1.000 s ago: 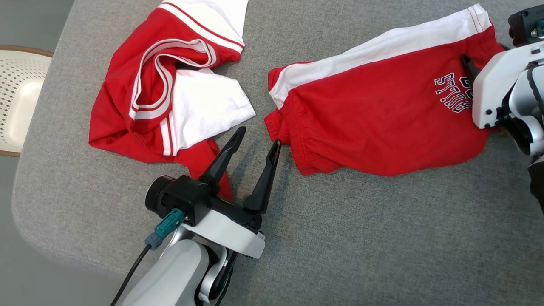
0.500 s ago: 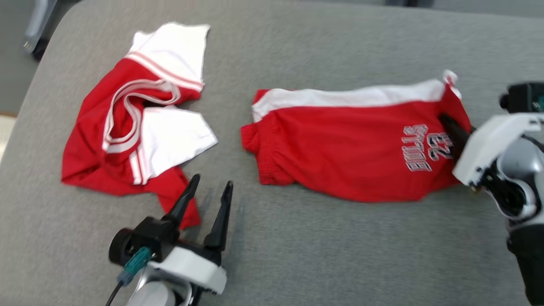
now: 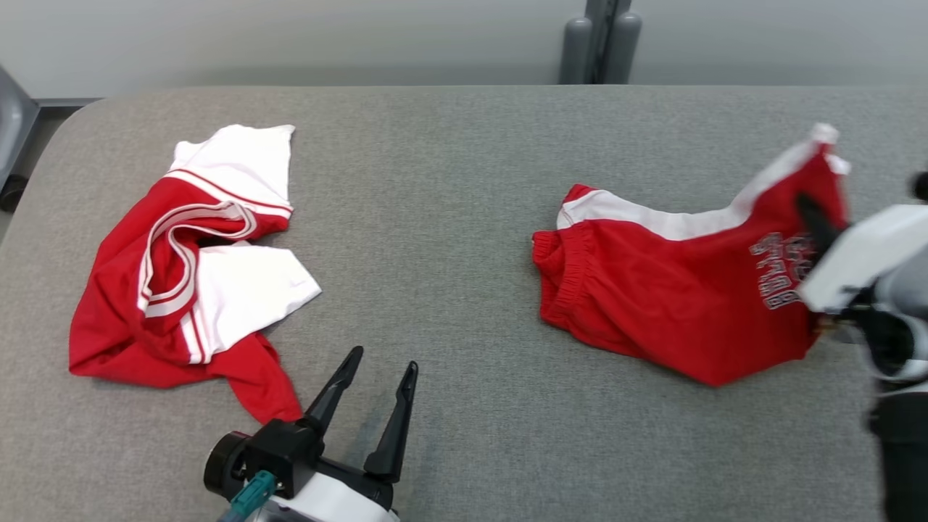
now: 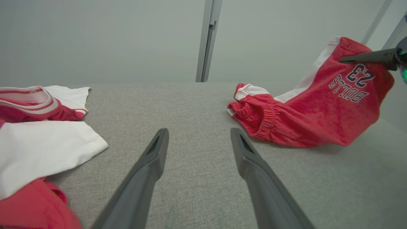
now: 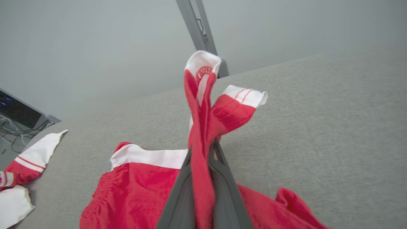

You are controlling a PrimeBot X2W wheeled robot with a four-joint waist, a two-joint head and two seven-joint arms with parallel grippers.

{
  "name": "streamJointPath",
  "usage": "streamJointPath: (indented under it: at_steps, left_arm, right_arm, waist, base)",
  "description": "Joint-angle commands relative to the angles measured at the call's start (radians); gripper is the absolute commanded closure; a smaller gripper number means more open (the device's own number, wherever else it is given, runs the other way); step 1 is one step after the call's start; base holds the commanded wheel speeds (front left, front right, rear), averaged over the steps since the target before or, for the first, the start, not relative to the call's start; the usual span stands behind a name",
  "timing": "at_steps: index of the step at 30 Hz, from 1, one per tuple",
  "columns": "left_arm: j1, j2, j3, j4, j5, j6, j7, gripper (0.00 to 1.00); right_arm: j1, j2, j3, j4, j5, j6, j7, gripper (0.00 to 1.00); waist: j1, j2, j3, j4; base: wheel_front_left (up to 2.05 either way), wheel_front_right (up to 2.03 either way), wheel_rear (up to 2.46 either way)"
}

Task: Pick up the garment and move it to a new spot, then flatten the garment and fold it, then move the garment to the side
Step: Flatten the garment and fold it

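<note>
At right end effector (image 5: 203, 147), red shorts (image 4: 318, 105), printed BULLS 23

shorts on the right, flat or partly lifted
Partly lifted: the right gripper, shut on the shorts at the leg end, holds it up; the waistband rests on the table.

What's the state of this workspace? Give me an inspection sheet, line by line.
Surface: grey fabric top, bare between the two garments.
Job's things: red shorts, leg end lifted, waistband end resting on the surface.
Clutter: crumpled red-and-white shirt on the left.
Grippers: right gripper shut on the shorts' leg end; left gripper open, holding nothing, beside the shirt's red tail.
Cables: teal plug at the left wrist; loose wires beyond the surface's edge.
Surroundings: grey wall, metal post.
</note>
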Motion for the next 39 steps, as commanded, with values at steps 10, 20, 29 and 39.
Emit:
streamJointPath:
  at_steps: [10,20,29,39]
  left_arm:
    - [-0.029,-0.016,-0.032,0.034,0.007,-0.02,0.0,0.0]
    - [-0.015,-0.02,-0.027,0.081,-0.006,-0.018,-0.002,0.0]
    - [0.081,-0.002,0.019,0.068,-0.034,0.023,-0.004,0.0]
    - [0.196,0.006,0.059,0.017,-0.036,0.065,-0.004,0.0]
  right_arm:
    - [-0.026,0.135,0.234,0.031,0.074,0.001,-0.064,1.0]
    - [-0.06,0.133,0.446,0.21,0.16,0.001,-0.272,0.0]
    - [0.083,0.097,0.419,0.008,0.026,0.001,-0.397,0.0]
    - [0.392,-0.015,0.158,-0.167,-0.166,0.001,-0.545,0.0]
  waist:
    - [0.0,0.0,0.023,0.065]
    - [0.0,0.0,-0.001,0.089]
    - [0.0,0.0,-0.094,0.022]
    - [0.0,0.0,-0.166,-0.011]
  base:
    - [0.0,0.0,0.0]
    - [0.0,0.0,0.0]
    - [0.0,0.0,0.0]
    - [0.0,0.0,0.0]
